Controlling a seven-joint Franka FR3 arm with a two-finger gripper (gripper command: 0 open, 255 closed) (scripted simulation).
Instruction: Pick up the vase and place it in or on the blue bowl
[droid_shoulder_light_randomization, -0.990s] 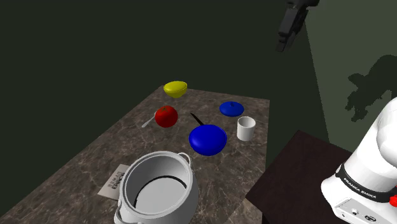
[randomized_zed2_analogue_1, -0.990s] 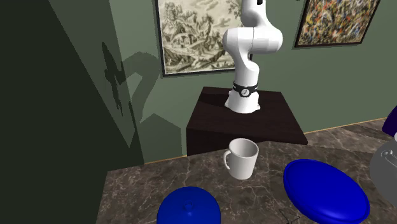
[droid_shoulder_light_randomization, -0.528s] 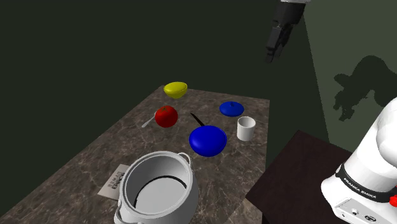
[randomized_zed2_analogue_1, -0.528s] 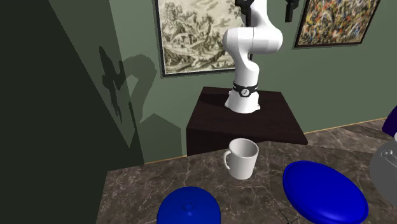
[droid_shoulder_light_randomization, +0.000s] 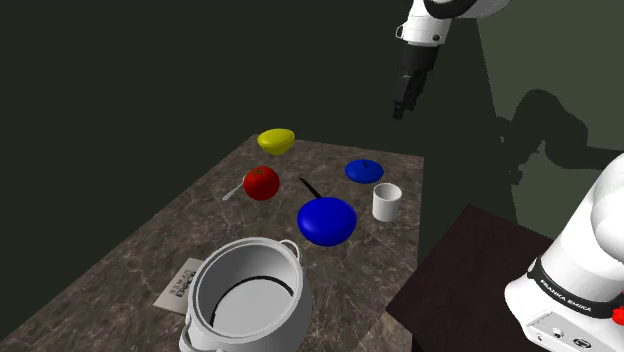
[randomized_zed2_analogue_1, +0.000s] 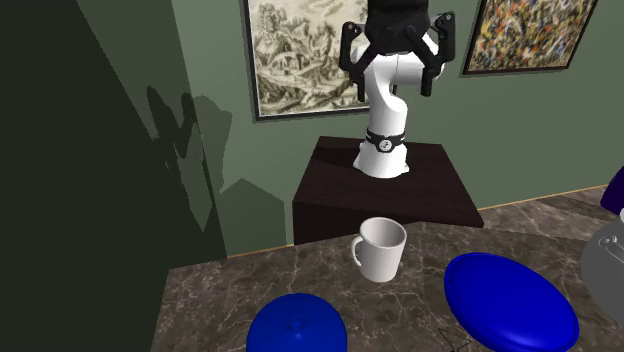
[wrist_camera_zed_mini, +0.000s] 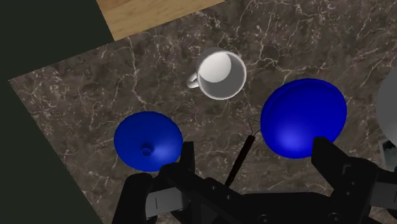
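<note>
Wrist view — claw (wrist_camera_zed_mini: 254, 147) spread, blue bowl (wrist_camera_zed_mini: 304, 116) below.

A home, seemingly a kitchen corner: a dark marble counter (droid_shoulder_light_randomization: 150, 250) bears a cooking pot (droid_shoulder_light_randomization: 262, 330) with a mug (droid_shoulder_light_randomization: 386, 201) at its two o'clock in the shoulder view; a framed print (randomized_zed2_analogue_1: 300, 60) and a framed painting (randomized_zed2_analogue_1: 525, 35) hang on the green wall (randomized_zed2_analogue_1: 270, 170).

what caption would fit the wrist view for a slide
Open gripper above a marbled counter, looking down on a white mug, a blue knobbed lid and a blue bowl.
</note>
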